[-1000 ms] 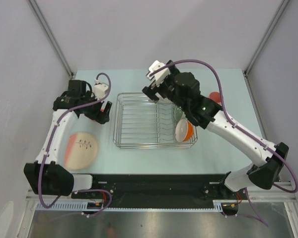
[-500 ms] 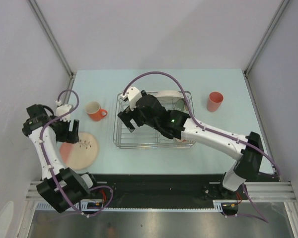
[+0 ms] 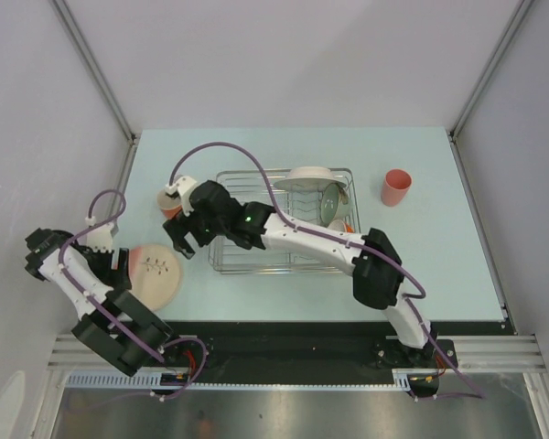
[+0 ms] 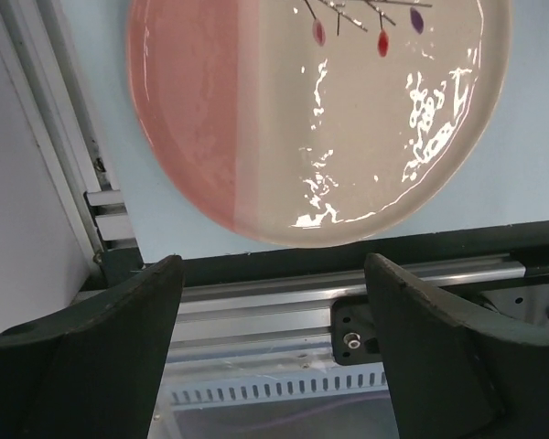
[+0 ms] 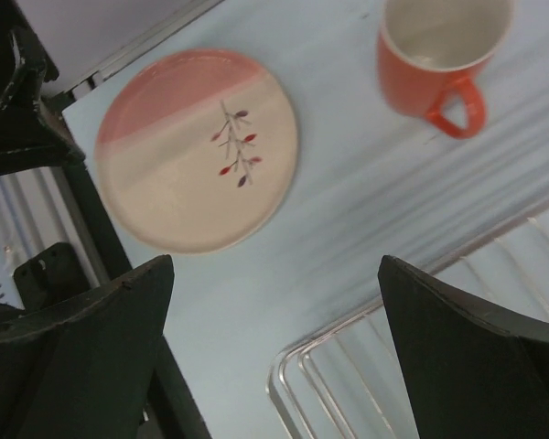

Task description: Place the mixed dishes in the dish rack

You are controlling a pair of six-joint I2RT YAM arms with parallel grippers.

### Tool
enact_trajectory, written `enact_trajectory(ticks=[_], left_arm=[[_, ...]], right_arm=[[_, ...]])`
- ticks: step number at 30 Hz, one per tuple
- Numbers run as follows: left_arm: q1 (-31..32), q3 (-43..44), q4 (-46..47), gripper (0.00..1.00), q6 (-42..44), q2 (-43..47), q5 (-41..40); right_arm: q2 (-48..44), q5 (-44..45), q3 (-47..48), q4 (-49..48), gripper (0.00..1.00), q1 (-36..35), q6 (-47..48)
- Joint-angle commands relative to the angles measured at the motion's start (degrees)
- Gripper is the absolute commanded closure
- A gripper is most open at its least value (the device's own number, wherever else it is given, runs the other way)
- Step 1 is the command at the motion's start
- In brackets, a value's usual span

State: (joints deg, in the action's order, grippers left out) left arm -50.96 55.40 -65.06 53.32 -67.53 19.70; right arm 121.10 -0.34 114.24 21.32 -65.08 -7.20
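Observation:
The salmon-pink plate lies flat at the near left; it also shows in the left wrist view and the right wrist view. My left gripper is open and empty at the plate's left rim, jaws wide. My right gripper is open and empty, reaching left past the dish rack, above the table between plate and rack corner. The orange mug stands left of the rack. A white plate, grey-green bowl and orange bowl sit in the rack.
The salmon-pink cup stands upright right of the rack. The right arm lies across the rack's front. The table's near edge rail is just in front of the plate. Grey walls enclose the table.
My right arm has swung left across the rack, its gripper now beyond the rack's left side near the mug. My left arm has pulled back toward the near left, beside the pink plate.

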Motion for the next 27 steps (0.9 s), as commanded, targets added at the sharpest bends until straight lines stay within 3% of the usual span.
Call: enact_trajectory(ticks=[1,9,19,27], left_arm=[[-4.9,-1.1,2.2,0.15,5.3,-2.5,1.7],[-10.4,-1.6,5.3,0.17,8.1,-8.6,1.7],[-10.1,-5.6,14.3,0.18,5.9,-12.0,1.1],[-8.7,-5.2,19.3,0.18,4.9,-15.7,-0.1]], right_arm=[[5.6,-7.6,7.8,2.3,0.0,-0.6,-4.3],[14.5,-11.4,16.0,5.7,0.0,-0.9,-9.0],[20.3,-16.3,15.9,-1.5,0.0,-1.2,-15.9],[26.0,-17.0,20.2,-0.5,0.0,-1.7,-19.0]])
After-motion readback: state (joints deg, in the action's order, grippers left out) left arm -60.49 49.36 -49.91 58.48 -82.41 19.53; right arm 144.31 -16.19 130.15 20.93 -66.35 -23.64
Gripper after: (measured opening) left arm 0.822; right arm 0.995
